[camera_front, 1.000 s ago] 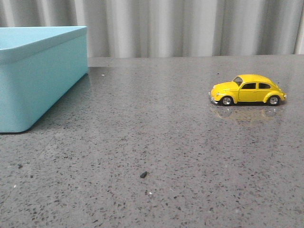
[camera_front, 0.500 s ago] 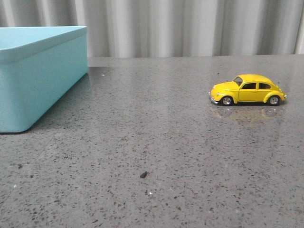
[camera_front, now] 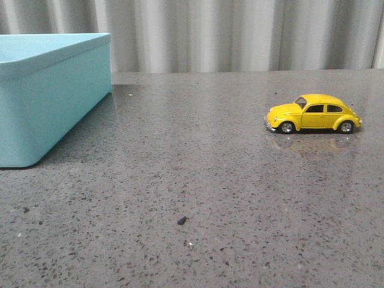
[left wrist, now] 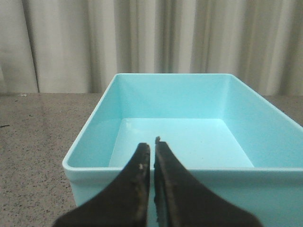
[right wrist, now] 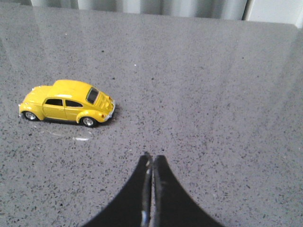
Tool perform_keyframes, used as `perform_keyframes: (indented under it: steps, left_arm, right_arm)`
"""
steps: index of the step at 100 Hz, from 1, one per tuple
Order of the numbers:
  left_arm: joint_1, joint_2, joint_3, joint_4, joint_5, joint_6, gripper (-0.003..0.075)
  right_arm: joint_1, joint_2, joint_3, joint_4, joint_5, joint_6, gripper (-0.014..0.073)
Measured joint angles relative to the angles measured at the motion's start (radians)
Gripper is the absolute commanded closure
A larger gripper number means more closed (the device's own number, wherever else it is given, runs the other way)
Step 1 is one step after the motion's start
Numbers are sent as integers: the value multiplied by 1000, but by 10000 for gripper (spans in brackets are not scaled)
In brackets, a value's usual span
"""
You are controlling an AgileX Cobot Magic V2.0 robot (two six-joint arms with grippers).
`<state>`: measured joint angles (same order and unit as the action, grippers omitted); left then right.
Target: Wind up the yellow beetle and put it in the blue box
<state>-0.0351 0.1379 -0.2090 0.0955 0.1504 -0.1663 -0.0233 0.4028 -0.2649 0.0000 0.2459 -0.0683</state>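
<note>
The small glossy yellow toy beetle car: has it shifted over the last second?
No. The yellow beetle keeps its spot relative to the table's dark speck.

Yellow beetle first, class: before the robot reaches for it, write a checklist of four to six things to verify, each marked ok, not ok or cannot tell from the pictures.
1. Yellow beetle upright on its wheels on the table: ok.
2. Nothing lying against the beetle: ok.
3. Right gripper open enough to take the beetle: not ok, its fingers are shut together.
4. Left gripper free of any load: ok, shut on nothing.
5. Blue box empty and ready to receive the car: ok.
6. Beetle already wound up: cannot tell.
</note>
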Motion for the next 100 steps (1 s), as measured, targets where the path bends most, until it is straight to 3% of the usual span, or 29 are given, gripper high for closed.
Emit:
perform_keyframes:
  steps: [21,39,70,100]
  left_arm:
    - [0,2,0,0,-7,0,741]
    - [0,2,0,0,-9,0,741]
    - [0,4,0,0,-9,0,741]
    - [0,4,0,0,-9,0,741]
  right_arm:
    - [28,19,-26,7,17,0,644]
    - [92,121,-162,7,124,0,644]
    - [222,514,-505,38,298,0,644]
    - [232,930,-902,114,570,4,644]
